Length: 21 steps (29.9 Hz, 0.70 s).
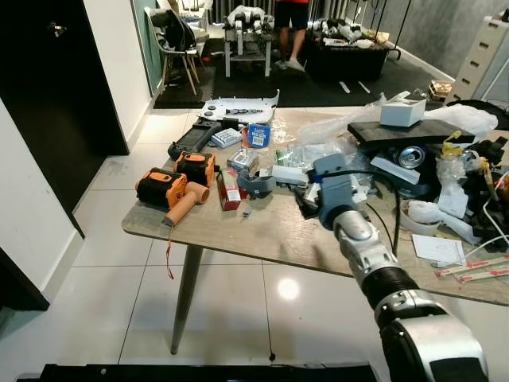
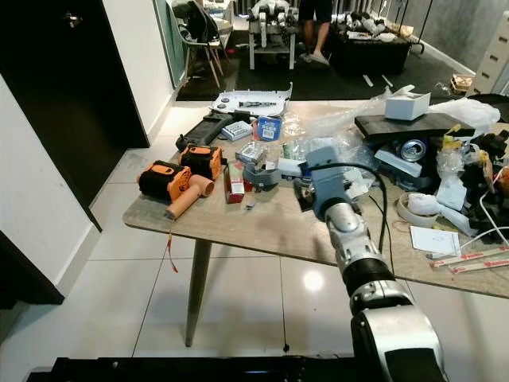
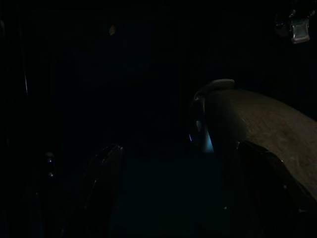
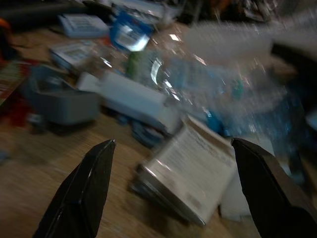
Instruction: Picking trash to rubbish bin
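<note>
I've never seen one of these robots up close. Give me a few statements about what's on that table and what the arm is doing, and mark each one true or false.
1. The right gripper is open, its fingers spread either side of a small white packet. True.
2. The packet is already held up off the table. False: it lies on the table, with no finger touching it.
3. An orange tool lies near the table's left end. True.
4. A drink can stands upright by the orange tool. False: it lies among the clutter on the right side.
5. A person stands in the room beyond the table. True.
</note>
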### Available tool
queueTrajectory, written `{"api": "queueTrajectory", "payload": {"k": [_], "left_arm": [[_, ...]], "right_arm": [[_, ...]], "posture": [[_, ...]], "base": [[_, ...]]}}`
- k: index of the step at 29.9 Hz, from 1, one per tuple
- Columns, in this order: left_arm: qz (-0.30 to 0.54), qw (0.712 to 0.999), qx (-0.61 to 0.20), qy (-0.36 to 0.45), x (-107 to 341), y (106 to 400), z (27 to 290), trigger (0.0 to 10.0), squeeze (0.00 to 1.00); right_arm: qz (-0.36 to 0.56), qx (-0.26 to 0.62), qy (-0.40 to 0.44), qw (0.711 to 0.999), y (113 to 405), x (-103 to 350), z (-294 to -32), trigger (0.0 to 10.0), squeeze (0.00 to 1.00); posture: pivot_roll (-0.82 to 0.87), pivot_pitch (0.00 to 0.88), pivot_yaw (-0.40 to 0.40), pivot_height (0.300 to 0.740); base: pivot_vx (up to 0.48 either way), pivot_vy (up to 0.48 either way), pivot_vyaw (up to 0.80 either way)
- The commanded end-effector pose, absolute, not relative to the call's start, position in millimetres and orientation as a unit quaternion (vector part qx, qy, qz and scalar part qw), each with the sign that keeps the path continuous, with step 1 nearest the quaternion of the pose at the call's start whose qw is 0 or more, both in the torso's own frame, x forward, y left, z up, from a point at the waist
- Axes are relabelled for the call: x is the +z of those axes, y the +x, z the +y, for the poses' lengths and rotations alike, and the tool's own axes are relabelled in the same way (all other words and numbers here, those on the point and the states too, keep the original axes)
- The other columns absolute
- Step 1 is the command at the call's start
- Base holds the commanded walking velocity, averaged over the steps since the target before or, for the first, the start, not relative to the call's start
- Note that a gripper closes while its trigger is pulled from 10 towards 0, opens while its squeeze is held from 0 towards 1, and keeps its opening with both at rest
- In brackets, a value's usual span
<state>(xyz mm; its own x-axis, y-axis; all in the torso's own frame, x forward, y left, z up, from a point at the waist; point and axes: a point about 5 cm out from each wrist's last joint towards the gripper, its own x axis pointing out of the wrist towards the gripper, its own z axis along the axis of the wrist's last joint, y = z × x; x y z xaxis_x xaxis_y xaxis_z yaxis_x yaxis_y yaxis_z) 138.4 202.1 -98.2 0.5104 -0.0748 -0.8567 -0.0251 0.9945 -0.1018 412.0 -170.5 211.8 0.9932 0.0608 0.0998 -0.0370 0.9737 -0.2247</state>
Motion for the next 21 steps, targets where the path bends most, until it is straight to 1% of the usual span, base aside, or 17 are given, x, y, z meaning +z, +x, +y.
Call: {"api": "queueTrajectory", "payload": {"k": [1, 2, 3, 4, 5, 6, 7, 9, 11, 12, 13, 15, 21], "left_arm": [[0.532, 0.845, -0.018, -0.052, -107.0, 109.8, 204.0, 10.0, 0.00], [0.532, 0.845, -0.018, -0.052, -107.0, 109.8, 204.0, 10.0, 0.00], [0.537, 0.842, -0.019, -0.050, -108.4, 102.5, 205.3, 10.0, 0.00], [0.540, 0.840, -0.020, -0.046, -109.2, 97.0, 207.4, 10.0, 0.00], [0.540, 0.840, -0.020, -0.046, -109.2, 97.0, 207.4, 10.0, 0.00], [0.541, 0.840, -0.021, -0.044, -109.5, 92.4, 210.3, 10.0, 0.00], [0.541, 0.840, -0.021, -0.044, -109.5, 92.4, 210.3, 10.0, 0.00], [0.541, 0.840, -0.028, -0.036, -109.3, 86.0, 215.3, 10.0, 0.00], [0.540, 0.840, -0.031, -0.033, -109.0, 85.9, 215.9, 10.0, 0.00], [0.538, 0.842, -0.034, -0.032, -108.6, 85.8, 216.7, 10.0, 0.00], [0.536, 0.843, -0.036, -0.032, -108.3, 85.9, 217.2, 10.0, 0.00], [0.530, 0.846, -0.047, -0.027, -107.4, 85.5, 218.1, 10.0, 0.00], [0.515, 0.855, -0.061, -0.024, -105.3, 88.6, 218.1, 10.0, 0.00]], "right_arm": [[-0.033, 0.001, -0.086, 0.996, 412.2, 206.3, -179.0, 10.0, 1.00], [-0.033, 0.001, -0.086, 0.996, 412.2, 206.3, -179.0, 10.0, 1.00], [-0.029, -0.007, -0.078, 0.997, 411.7, 204.2, -181.9, 10.0, 1.00], [-0.025, -0.009, -0.064, 0.998, 411.3, 201.6, -183.5, 10.0, 0.66], [-0.025, -0.009, -0.064, 0.998, 411.3, 201.6, -183.5, 10.0, 0.66], [-0.021, -0.011, -0.054, 0.998, 410.8, 199.1, -184.8, 10.0, 0.00], [-0.021, -0.011, -0.054, 0.998, 410.8, 199.1, -184.8, 10.0, 0.00], [-0.021, -0.013, -0.034, 0.999, 410.4, 197.9, -186.7, 10.0, 0.00], [-0.022, -0.013, -0.029, 0.999, 410.7, 198.9, -186.9, 10.0, 0.00], [-0.025, -0.014, -0.026, 0.999, 411.4, 201.5, -187.1, 10.0, 0.00], [-0.027, -0.014, -0.024, 0.999, 411.8, 203.2, -187.2, 10.0, 0.00], [-0.035, -0.014, -0.016, 0.999, 414.0, 211.0, -185.7, 10.0, 0.00], [-0.050, -0.022, 0.011, 0.998, 418.9, 229.6, -182.8, 10.0, 0.00]], "posture": [[-0.03, 0.260, 0.045, 0.740], [-0.03, 0.260, 0.045, 0.740], [-0.02, 0.280, 0.050, 0.740], [-0.01, 0.282, 0.052, 0.740], [-0.01, 0.282, 0.052, 0.740], [0.00, 0.310, 0.059, 0.740], [0.00, 0.310, 0.059, 0.740], [0.01, 0.350, 0.067, 0.740], [0.01, 0.350, 0.067, 0.740], [0.02, 0.385, 0.076, 0.740], [0.02, 0.385, 0.076, 0.740], [0.02, 0.428, 0.084, 0.740], [0.02, 0.450, 0.086, 0.740]], "base": [[0.000, 0.000, 0.00], [0.000, 0.000, 0.00], [0.000, 0.000, 0.00], [0.000, 0.000, 0.00], [0.000, 0.000, 0.00], [0.000, 0.000, 0.00], [0.000, 0.000, 0.00], [0.000, 0.000, 0.00], [0.000, 0.000, 0.00], [0.000, 0.000, 0.00], [0.000, 0.000, 0.00], [0.000, 0.000, 0.00], [0.000, 0.000, 0.00]]}}
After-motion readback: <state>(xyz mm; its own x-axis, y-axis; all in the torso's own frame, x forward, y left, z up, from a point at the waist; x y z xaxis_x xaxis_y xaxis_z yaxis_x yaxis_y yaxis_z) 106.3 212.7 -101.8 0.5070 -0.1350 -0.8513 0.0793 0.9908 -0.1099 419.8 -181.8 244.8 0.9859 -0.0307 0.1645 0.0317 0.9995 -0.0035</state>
